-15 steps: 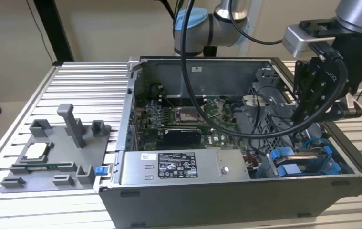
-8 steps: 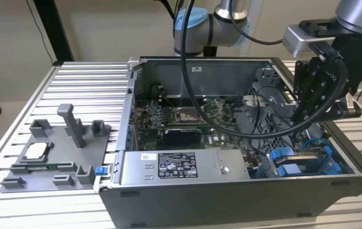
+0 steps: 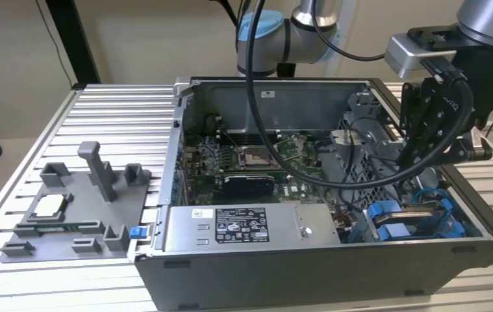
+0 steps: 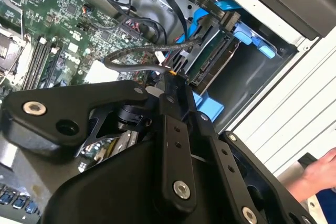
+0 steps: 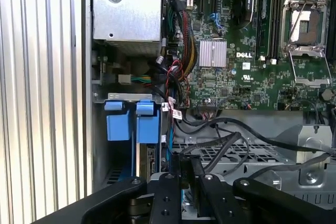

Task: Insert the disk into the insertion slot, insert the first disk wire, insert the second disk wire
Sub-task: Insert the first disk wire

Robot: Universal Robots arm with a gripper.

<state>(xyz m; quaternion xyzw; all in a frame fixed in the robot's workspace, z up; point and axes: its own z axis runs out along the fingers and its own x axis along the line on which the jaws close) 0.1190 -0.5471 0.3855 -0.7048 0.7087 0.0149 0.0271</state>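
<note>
Reaching steeply down into the computer case [image 3: 316, 273], pinching the gripper [image 4: 170, 77] narrowly on a black wire [image 4: 131, 52], just beside the disk [image 4: 212, 69] sitting in the slot [image 5: 119, 125].

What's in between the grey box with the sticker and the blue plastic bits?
A bunch of thin coloured wires, seen in the exterior view between the power-supply box and the blue-tabbed insertion slot.

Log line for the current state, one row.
disk: in slot | gripper: inside case at slot, tip beside a wire | wire plugs: cannot tell
</note>
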